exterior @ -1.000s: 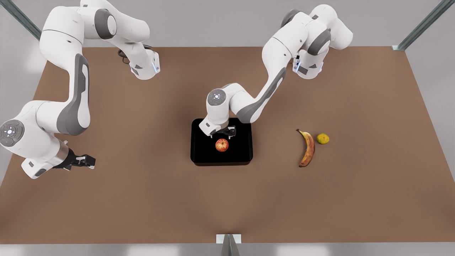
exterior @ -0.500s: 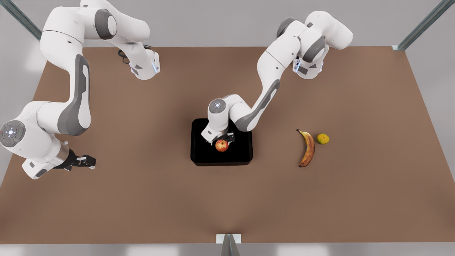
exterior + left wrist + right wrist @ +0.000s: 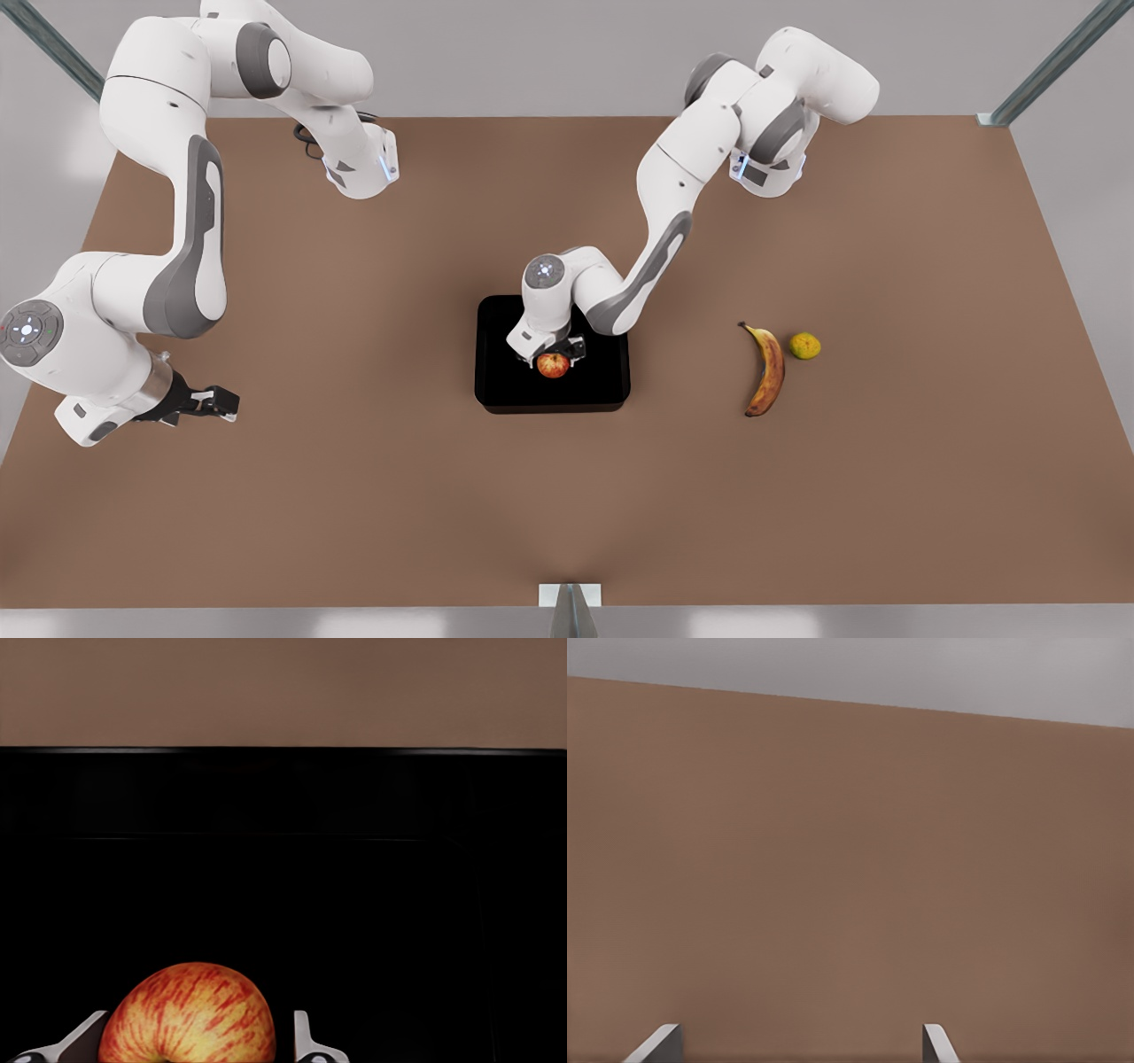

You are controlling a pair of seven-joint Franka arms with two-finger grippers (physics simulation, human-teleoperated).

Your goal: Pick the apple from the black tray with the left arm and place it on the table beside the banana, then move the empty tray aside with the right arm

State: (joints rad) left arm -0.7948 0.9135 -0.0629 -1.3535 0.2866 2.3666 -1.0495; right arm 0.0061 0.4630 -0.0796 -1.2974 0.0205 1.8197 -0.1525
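Left gripper (image 3: 554,353) sits over the apple (image 3: 553,365) mid-frame w/ open fingers (image 3: 306,1041) either side, not squeezing yet; right gripper (image 3: 213,403) waits lower left, fingers open.

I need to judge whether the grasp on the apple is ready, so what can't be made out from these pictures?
- Contact between the left gripper fingers and the apple: left wrist view, the picture's edge cuts both off; they flank it, open.
- The apple's underside on the black tray: front view, the wrist covers its far half.
- The tray's inner floor: left wrist view, uniformly black.
- The waiting right gripper: its fingers are cut off below the tips.
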